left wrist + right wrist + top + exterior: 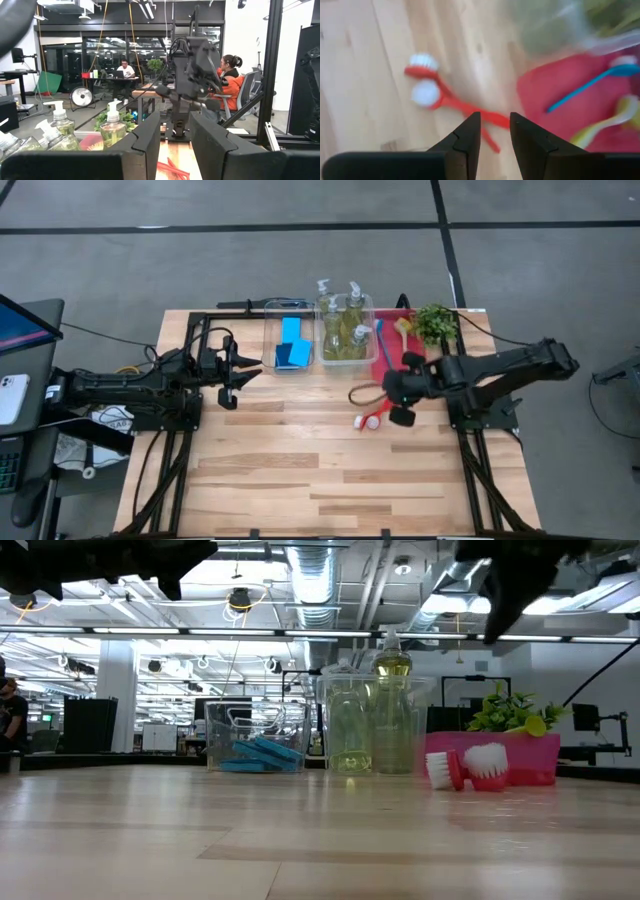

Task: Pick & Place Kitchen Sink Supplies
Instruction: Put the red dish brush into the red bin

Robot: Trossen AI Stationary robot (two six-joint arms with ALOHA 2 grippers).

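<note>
Risk: two red brushes lie crossed and touching on the desk, just beside the red tray. Grabbing one likely drags or flips the other, or the thin handle slips out.

Right gripper hovers above the handles; its fingers stand slightly apart, holding nothing.

Left gripper waits near the sponge bin, fingers a narrow gap apart, empty.

Blue and yellow-green brushes already in tray.

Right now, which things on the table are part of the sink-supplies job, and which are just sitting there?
Job:
blue sponges in a bin
pump bottles in a bin
red brushes on the table
blue brush and yellow-green brush on the tray

Lying about:
leafy plant
red tray
</note>
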